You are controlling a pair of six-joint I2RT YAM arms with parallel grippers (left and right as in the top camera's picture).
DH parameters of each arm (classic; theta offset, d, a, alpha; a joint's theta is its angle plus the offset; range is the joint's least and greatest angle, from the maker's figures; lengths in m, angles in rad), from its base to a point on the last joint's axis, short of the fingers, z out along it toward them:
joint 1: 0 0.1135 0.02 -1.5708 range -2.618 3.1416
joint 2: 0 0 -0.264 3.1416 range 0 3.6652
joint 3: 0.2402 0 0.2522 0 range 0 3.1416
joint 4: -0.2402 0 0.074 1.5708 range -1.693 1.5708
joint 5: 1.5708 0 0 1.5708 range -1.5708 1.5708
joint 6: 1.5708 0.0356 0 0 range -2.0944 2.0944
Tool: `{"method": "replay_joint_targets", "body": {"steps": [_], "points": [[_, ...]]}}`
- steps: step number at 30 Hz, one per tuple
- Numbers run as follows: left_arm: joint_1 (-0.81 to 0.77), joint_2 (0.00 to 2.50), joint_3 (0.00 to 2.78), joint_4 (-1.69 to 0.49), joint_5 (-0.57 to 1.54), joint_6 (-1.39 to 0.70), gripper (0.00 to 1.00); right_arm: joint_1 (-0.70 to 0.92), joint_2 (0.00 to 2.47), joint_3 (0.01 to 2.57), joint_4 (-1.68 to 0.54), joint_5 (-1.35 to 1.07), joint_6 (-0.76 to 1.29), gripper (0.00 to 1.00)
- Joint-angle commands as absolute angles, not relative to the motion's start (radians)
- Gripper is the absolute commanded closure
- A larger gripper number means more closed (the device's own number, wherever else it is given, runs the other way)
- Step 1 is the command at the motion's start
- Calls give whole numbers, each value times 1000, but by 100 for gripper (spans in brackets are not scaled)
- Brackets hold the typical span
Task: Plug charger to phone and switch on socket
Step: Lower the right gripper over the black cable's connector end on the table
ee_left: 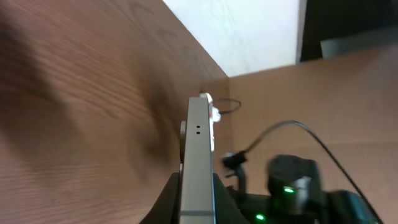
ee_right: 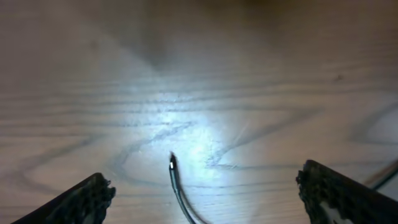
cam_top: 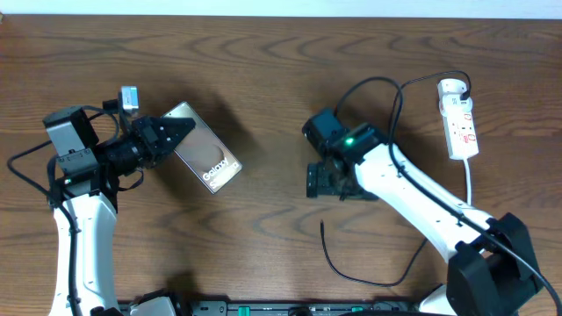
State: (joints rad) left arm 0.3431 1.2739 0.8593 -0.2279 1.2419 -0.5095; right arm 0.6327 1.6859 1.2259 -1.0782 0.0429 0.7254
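Pinching the phone (cam_top: pixel 209 160) by one end, left end effector (cam_top: pixel 180 132) points rightward

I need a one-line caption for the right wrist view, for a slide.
Right tool, open, hovers over the wooden table with the tip of the charger cable lying below it.

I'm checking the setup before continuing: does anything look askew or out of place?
The phone is not lying flat: the left gripper clamps one end, and the left wrist view shows it edge-on. The charger tip lies loose on the table below the open right gripper, plugged into nothing.
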Motion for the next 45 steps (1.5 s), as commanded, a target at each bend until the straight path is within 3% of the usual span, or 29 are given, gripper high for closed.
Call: {"method": "replay_joint_targets", "body": {"steps": [1,8,12,15,19,29,45], "points": [[342,1274,867,-223,1337,-458,92,673,1680,1180,-1055,-6,826,4],[342,1283,867,-220,1418,-452,93,751,1680,1148,-1023,-7,895,4],[342,1301,867,-219,1426,-441,92,782,1680,1110,-972,-10,906,9],[342,1316,867,-219,1437,-421,93,784,1680,1074,-931,-77,905,8],[342,1334,867,-216,1458,-396,93,783,1680,1050,-915,-104,909,15],[342,1346,867,-197,1455,-396,93,783,1697,1033,-915,-98,932,11],[342,1346,867,-197,1455,-392,92,808,1804,1026,-916,-86,969,22]]}}
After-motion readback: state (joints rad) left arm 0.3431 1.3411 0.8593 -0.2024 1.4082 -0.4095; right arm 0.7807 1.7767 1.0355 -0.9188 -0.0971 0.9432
